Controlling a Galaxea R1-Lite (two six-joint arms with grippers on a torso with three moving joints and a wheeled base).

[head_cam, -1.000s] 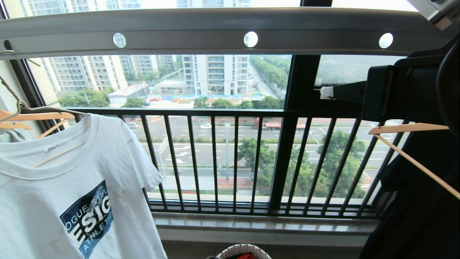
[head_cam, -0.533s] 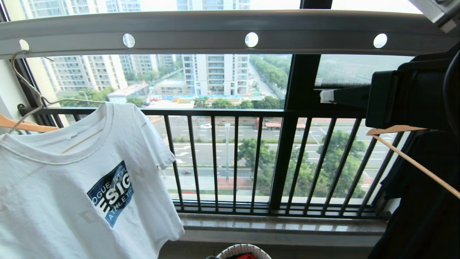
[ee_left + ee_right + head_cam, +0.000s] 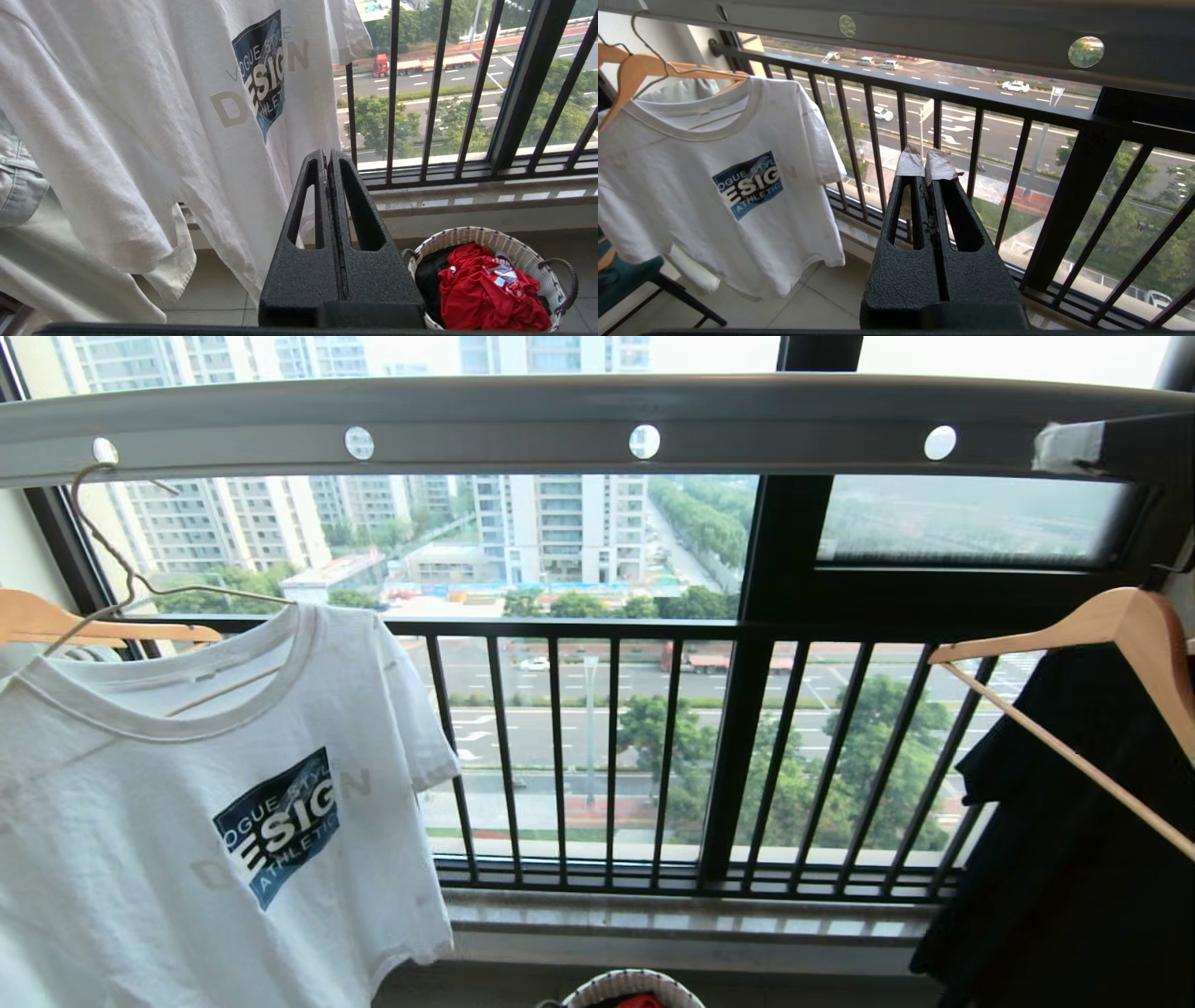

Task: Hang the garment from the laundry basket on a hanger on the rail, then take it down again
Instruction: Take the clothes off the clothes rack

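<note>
The garment point(image 3: 187, 821), a white T-shirt with a blue "DESIGN" print, hangs on the thin wire hanger point(image 3: 105, 537). The hanger's hook sits in a hole at the left end of the grey rail point(image 3: 523, 429). No gripper touches either. My right gripper point(image 3: 1050, 446) is shut and empty, its taped tips just under the rail at the far right. In its own view it point(image 3: 924, 163) points at the window bars, with the garment point(image 3: 705, 186) and hanger point(image 3: 648, 44) off to one side. My left gripper point(image 3: 327, 156) is shut and empty, low beside the garment's hem point(image 3: 154, 116). The laundry basket point(image 3: 467, 233) holds a red cloth point(image 3: 486, 289).
Light wooden hangers hang at the left point(image 3: 93, 627) and at the right point(image 3: 1120, 616), the right one carrying a dark garment point(image 3: 1074, 859). The black window railing point(image 3: 607, 747) runs behind. A pale green garment point(image 3: 18, 186) hangs behind the T-shirt. The basket rim point(image 3: 635, 982) shows below.
The grey rail has shifted, bringing the shirt and its hook further into the picture. My right gripper has risen from window-frame height to the rail and drawn off to the right.
</note>
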